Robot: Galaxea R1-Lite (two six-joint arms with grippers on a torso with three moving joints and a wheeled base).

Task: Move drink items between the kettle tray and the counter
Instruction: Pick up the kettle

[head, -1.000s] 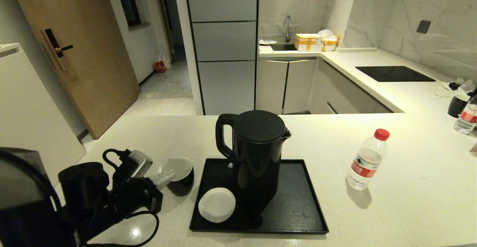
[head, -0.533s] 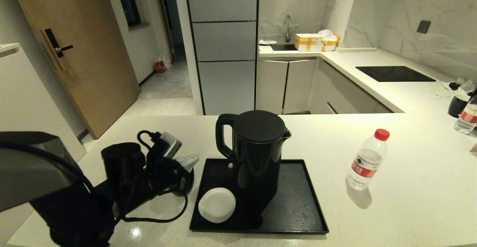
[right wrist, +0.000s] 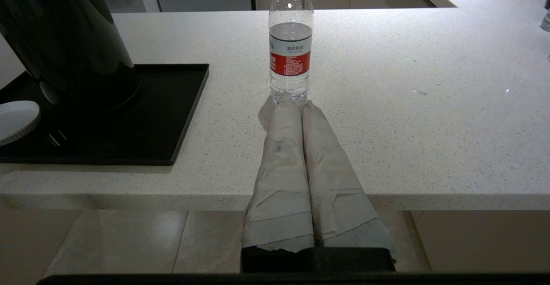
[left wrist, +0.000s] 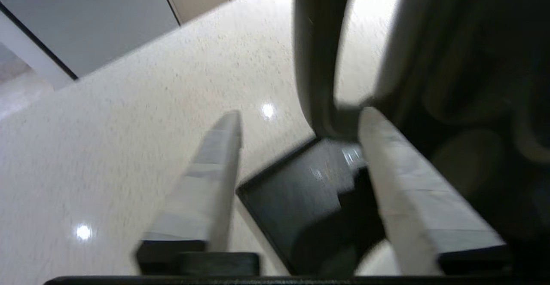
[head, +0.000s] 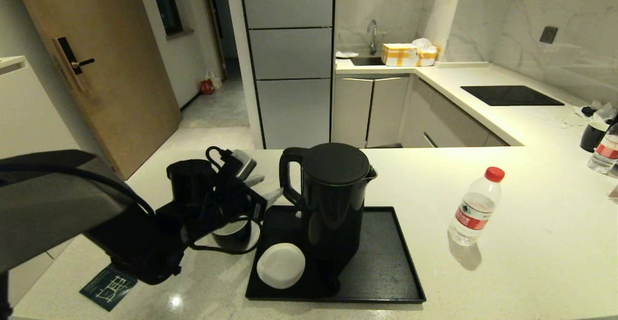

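From the head camera, the kettle (head: 333,199) stands upright on the tray (head: 386,271), with a white saucer (head: 281,265) lying on the tray by its near left corner. The cup (head: 234,235) sits on the counter (head: 531,243) just left of the tray, partly hidden under the left gripper (head: 268,188), whose fingers reach toward the kettle's handle. The bottle (head: 475,206) stands upright on the counter, well right of the tray. A small dark card (head: 110,285) lies on the counter near the left edge. In the left wrist view, the left gripper's fingers (left wrist: 206,190) stand spread apart with nothing between them, above the tray's corner and close to the kettle handle (left wrist: 316,57). In the right wrist view, the right gripper (right wrist: 296,100) is held level across the counter edge, its fingers pressed together and empty, pointing at the bottle (right wrist: 290,40); the kettle (right wrist: 64,31) and tray (right wrist: 172,104) lie off to one side.
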